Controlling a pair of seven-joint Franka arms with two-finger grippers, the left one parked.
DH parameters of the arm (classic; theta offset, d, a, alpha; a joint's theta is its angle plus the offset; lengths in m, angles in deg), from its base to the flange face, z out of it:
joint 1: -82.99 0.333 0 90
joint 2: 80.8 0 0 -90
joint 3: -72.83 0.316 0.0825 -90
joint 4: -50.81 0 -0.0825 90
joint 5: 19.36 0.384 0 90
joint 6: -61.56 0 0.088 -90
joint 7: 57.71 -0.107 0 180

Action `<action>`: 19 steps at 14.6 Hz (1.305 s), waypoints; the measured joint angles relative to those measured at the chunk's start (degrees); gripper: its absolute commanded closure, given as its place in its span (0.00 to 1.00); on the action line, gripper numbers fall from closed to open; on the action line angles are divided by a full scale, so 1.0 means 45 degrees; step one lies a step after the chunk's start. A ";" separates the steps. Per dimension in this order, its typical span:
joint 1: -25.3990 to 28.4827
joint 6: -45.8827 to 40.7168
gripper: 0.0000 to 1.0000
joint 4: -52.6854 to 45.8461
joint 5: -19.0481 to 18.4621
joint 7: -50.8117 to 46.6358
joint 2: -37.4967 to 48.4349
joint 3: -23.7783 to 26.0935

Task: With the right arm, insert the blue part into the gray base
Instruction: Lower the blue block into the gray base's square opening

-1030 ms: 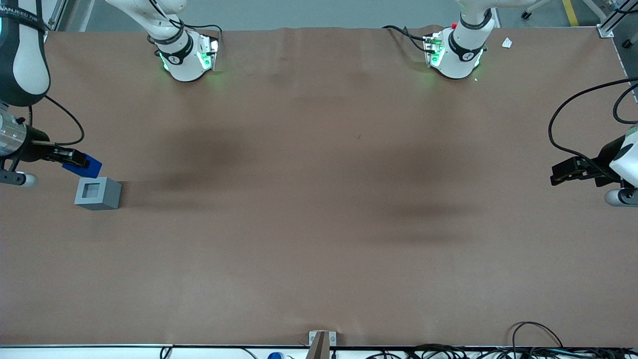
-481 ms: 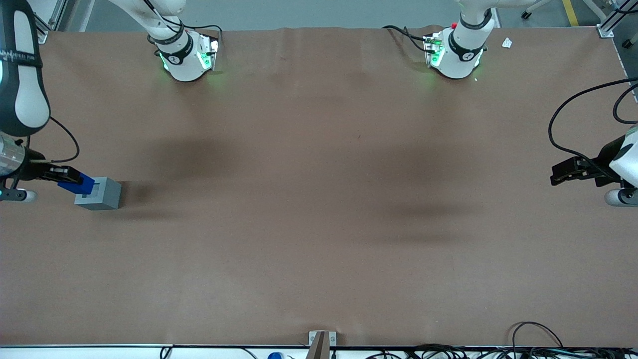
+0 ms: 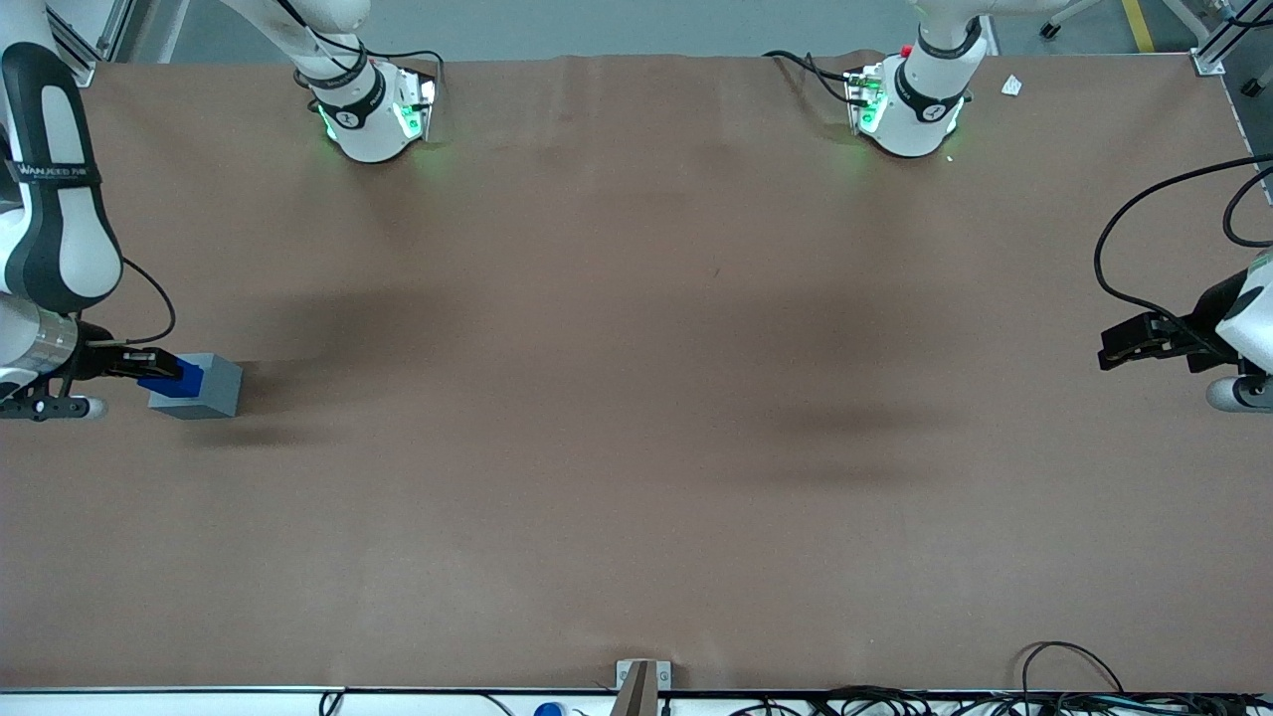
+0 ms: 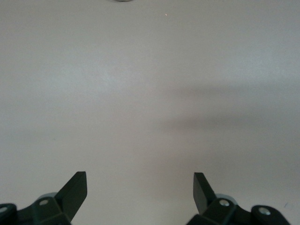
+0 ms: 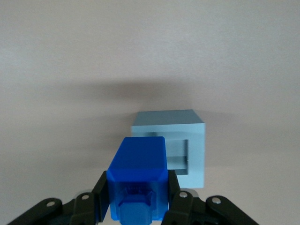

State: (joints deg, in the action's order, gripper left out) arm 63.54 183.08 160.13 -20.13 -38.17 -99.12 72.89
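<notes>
While the right arm (image 3: 55, 239) reaches in at the middle left edge of the front view, its gripper (image 3: 149, 370) pinches the blue part (image 3: 171, 377), which overlaps the gray base (image 3: 204, 386) — carried, apparently not yet seated.

From the right wrist, the blue part (image 5: 138, 176) hangs clamped over the recess of the gray base (image 5: 180, 140); lowering it in and releasing remain, I judge.

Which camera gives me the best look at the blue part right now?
The right wrist view: the blue part sits in the lower middle of the frame, clamped in the gripper just above the gray base and its recess. The front view shows only a small blue patch at the base's edge. The left wrist view shows none of it.
</notes>
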 measured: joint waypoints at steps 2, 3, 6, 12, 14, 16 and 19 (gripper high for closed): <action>-0.0207 0.0134 0.93 -0.0001 -0.0027 0.0230 -0.0182 -0.0001; -0.0275 0.0176 0.93 -0.0001 -0.0031 0.0278 -0.0238 -0.0001; -0.0308 0.0192 0.93 -0.0001 -0.0033 0.0297 -0.0332 0.0006; -0.0436 0.0189 0.92 -0.0001 -0.0033 0.0298 -0.0433 0.0006; -0.0457 0.0186 0.92 0.0000 -0.0033 0.0298 -0.0455 0.0006; -0.0474 0.0161 0.92 0.0000 -0.0033 0.0298 -0.0459 0.0004; -0.0540 0.0134 0.92 0.0004 -0.0035 0.0298 -0.0506 0.0000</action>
State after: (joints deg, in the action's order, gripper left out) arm 61.11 183.68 160.15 -20.29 -36.83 -101.40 72.89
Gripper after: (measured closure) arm 0.489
